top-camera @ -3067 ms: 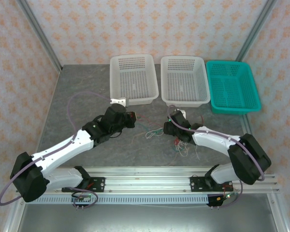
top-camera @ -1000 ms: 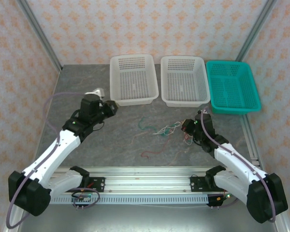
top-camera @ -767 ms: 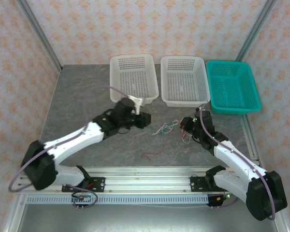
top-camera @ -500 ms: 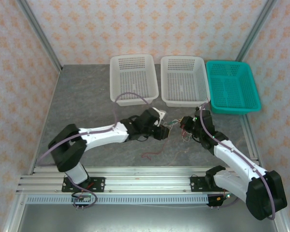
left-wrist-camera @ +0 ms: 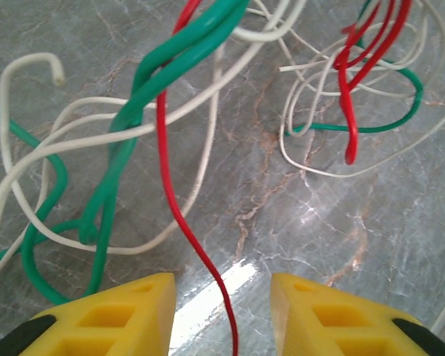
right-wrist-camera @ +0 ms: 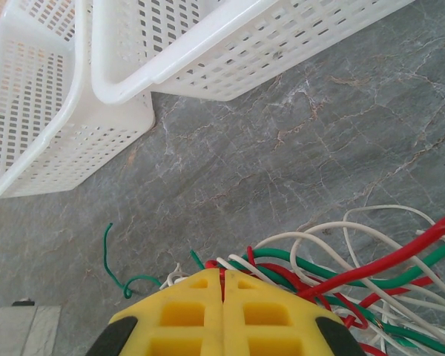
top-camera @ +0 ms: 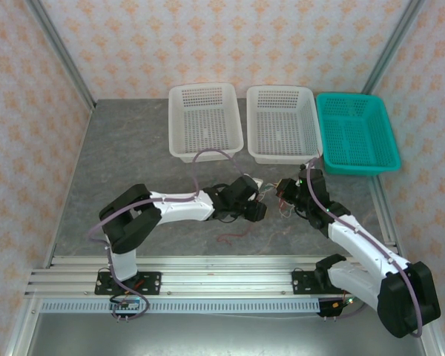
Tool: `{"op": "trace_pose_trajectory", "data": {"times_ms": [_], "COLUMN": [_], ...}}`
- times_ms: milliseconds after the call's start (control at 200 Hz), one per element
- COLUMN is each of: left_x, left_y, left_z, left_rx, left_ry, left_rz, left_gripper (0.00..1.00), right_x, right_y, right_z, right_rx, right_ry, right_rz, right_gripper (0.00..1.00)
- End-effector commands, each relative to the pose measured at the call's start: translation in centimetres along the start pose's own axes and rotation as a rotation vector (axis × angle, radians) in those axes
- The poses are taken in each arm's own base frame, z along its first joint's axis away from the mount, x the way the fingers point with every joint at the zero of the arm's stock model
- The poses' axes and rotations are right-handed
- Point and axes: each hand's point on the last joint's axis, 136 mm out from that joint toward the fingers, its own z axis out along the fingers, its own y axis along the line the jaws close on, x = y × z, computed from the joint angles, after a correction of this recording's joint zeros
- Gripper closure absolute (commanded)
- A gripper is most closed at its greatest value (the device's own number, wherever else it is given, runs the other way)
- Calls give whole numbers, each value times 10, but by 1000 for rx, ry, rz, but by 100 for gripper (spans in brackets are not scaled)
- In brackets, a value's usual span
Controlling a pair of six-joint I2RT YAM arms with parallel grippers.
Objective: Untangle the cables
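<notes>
Left claw [left-wrist-camera: 222, 297] apart, red wire [left-wrist-camera: 179, 215] running straight ahead between its fingers; right claw [right-wrist-camera: 223, 280], just right, clamped on cables [right-wrist-camera: 334, 276].

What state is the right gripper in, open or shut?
Shut. The right gripper has its yellow fingers pressed together without a gap, pinching the cables.

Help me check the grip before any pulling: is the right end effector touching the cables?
Touching. The right wrist view shows the right end effector shut, with red, green and white cables pinched at its fingertips.
</notes>
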Motion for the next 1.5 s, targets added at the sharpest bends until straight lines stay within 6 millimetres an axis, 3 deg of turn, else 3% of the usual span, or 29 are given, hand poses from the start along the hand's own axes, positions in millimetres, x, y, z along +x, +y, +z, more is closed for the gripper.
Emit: {"op": "trace_pose_trajectory", "data": {"times_ms": [0, 90, 110, 155, 230, 355, 445, 515, 641, 846, 991, 1101, 1246, 1361, 1491], "left_x": [-18, -19, -21, -24, -33, -63, -84, -95, -110, -121, -115, -114, -108, -103, -98], "left_y": [-5, -7, -9, -15, -25, -24, -19, -7, 9, 44, 67, 58, 43, 37, 32], "left_z": [4, 7, 7, 6, -6, -54, -91, -112, -143, -175, -187, -191, -176, -164, -153], "left_rx": [-13, 0, 10, 36, 81, 100, 92, 67, 64, -45, -93, -36, 56, 90, 80], "left_ry": [-58, -68, -73, -79, -116, -232, -275, -292, -353, -412, -423, -422, -364, -340, -311], "left_rz": [3, -33, -34, -34, -42, -80, -88, -112, -138, -185, -232, -202, -181, -176, -149], "left_gripper": [61, 71, 77, 100, 100, 100, 100, 100, 100, 100, 100, 100, 100, 100, 100], "right_x": [-10, -11, -11, -11, -14, -18, -15, -8, 10, 24, 7, 1, 13, 11, 20], "right_y": [13, 13, 12, 10, -1, -37, -46, -44, -21, -12, -18, -25, -20, 10, 62], "right_z": [-4, -4, -3, -2, -2, -7, -8, -4, 3, 4, -3, -6, -4, -14, -20], "right_rx": [-26, -25, -23, -13, 37, 190, 209, 174, 27, -41, -30, -23, -44, -125, -279], "right_ry": [-14, -20, -21, -27, -53, -129, -145, -125, -31, 10, -117, -173, -99, -34, 28], "right_rz": [-2, 0, 1, 10, 37, 86, 103, 100, 14, -39, 17, 56, 60, 19, -86], "right_gripper": [100, 100, 100, 100, 100, 100, 100, 100, 100, 100, 100, 96, 85, 57, 42]}}
